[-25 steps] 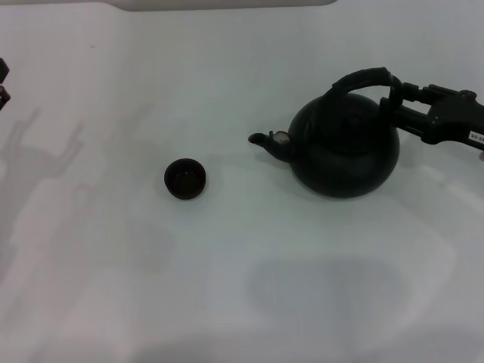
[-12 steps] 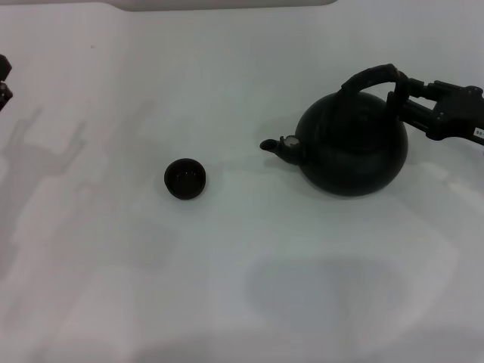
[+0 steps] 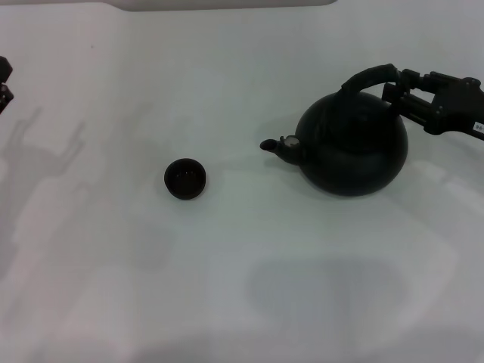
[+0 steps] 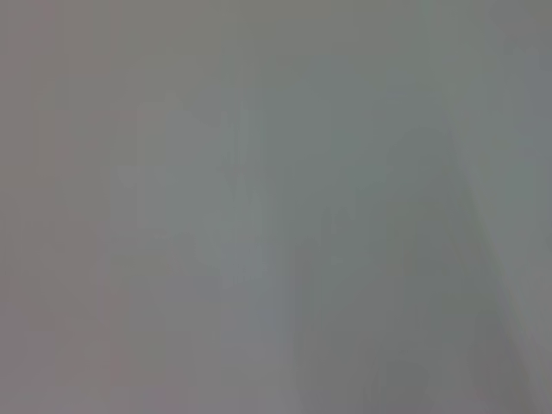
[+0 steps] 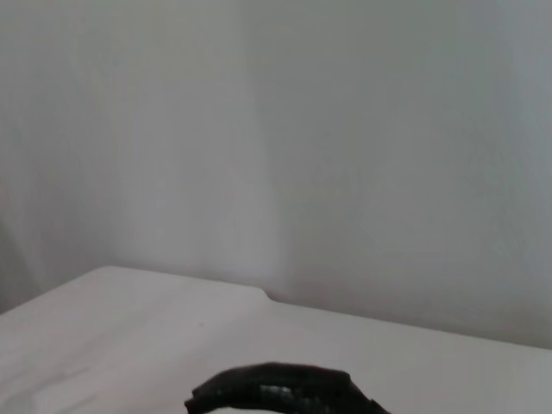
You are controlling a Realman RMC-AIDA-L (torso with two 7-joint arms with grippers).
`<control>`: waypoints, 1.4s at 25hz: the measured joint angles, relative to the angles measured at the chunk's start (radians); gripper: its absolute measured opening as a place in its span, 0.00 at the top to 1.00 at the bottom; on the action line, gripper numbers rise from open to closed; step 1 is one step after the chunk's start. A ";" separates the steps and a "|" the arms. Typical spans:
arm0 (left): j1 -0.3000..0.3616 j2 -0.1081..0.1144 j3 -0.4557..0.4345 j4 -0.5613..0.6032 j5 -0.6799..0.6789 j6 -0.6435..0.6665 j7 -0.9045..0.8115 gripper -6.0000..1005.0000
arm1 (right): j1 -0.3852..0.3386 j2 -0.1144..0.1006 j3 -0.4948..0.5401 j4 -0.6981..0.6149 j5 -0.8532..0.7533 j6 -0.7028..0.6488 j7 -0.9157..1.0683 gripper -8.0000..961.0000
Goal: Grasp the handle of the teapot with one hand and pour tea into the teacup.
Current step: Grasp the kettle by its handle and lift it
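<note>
The right gripper (image 3: 398,85) is sitting at the right end of the handle (image 3: 368,76); whether it is pinching it I cannot tell. The teapot (image 3: 352,144) is standing on the table (image 3: 227,265), its spout facing the teacup (image 3: 184,178), well apart. The left gripper (image 3: 4,82) is idling at the left edge.

A bare test setup, like a robotics lab rather than a home. A wide plain white tabletop (image 3: 227,287) fills the head view, holding only a round matte black teapot (image 3: 352,147) and a small dark handleless teacup (image 3: 184,178). The right wrist view shows a plain pale grey wall (image 5: 345,155) behind the table's edge.
</note>
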 joint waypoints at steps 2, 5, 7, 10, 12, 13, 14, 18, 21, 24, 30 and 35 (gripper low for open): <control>-0.001 0.001 -0.001 -0.003 -0.001 0.000 0.001 0.20 | 0.000 0.000 0.000 -0.001 0.003 -0.006 -0.002 0.51; -0.004 0.001 -0.002 -0.004 -0.001 0.000 0.001 0.20 | 0.000 -0.001 0.000 0.000 0.006 -0.018 -0.024 0.52; -0.004 0.001 -0.002 -0.004 -0.001 0.000 0.001 0.20 | 0.000 0.000 -0.001 0.005 0.011 -0.021 -0.039 0.53; -0.005 0.001 -0.003 -0.004 -0.002 0.000 0.001 0.20 | 0.000 0.000 -0.003 0.008 0.015 -0.019 -0.041 0.60; -0.007 0.001 -0.003 -0.004 -0.002 0.000 0.001 0.20 | 0.006 -0.001 -0.004 0.019 0.016 -0.023 -0.044 0.66; -0.007 0.001 -0.003 -0.004 -0.002 0.000 0.001 0.20 | 0.006 -0.001 -0.004 0.019 0.016 -0.023 -0.044 0.69; -0.008 0.001 -0.003 -0.004 -0.002 0.000 0.001 0.20 | 0.011 -0.002 -0.006 0.026 0.015 -0.028 -0.044 0.72; -0.012 0.001 -0.003 -0.005 -0.002 0.000 0.001 0.20 | 0.039 -0.005 -0.011 0.069 0.010 -0.040 -0.046 0.73; -0.013 0.001 -0.003 -0.005 -0.002 0.000 0.001 0.20 | 0.050 -0.004 -0.016 0.086 0.007 -0.037 -0.056 0.74; -0.013 0.001 -0.003 -0.007 -0.002 0.000 0.001 0.20 | 0.051 -0.004 -0.017 0.088 0.010 -0.030 -0.076 0.75; -0.012 0.001 -0.006 -0.019 -0.002 0.001 0.003 0.20 | 0.049 -0.001 -0.013 0.088 0.018 -0.015 -0.122 0.80; -0.012 0.000 -0.008 -0.028 -0.002 0.006 0.024 0.20 | 0.048 0.000 -0.020 0.121 0.092 -0.009 -0.216 0.82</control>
